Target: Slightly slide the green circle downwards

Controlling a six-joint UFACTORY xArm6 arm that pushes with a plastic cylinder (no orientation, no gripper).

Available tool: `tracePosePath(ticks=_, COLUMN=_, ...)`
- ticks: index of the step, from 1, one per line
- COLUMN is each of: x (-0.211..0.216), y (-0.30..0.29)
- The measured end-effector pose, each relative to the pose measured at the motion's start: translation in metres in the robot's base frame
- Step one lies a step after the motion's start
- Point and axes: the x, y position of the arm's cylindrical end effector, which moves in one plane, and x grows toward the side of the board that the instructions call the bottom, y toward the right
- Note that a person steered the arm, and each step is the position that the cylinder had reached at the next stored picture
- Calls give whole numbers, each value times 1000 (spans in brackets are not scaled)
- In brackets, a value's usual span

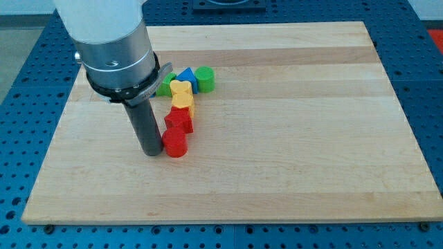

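Observation:
The green circle (205,79) sits at the upper right end of a cluster of blocks near the board's upper left. My tip (150,152) rests on the board well below and to the left of it, touching the left side of a red cylinder (175,143). Between them, from the top down, lie a blue triangle (187,77), a yellow heart-like block (181,92), another yellow block (187,109) and a red star-like block (179,122). A second green block (165,85) is partly hidden behind the arm.
The arm's large grey body (111,41) covers the board's upper left corner. The wooden board (311,138) lies on a blue perforated table (21,104).

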Motion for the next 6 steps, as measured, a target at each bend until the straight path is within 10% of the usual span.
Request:
tracePosePath(ticks=2, x=12, y=-12)
tracePosePath(ticks=4, x=47, y=135)
tracePosePath(ticks=6, x=-170, y=265)
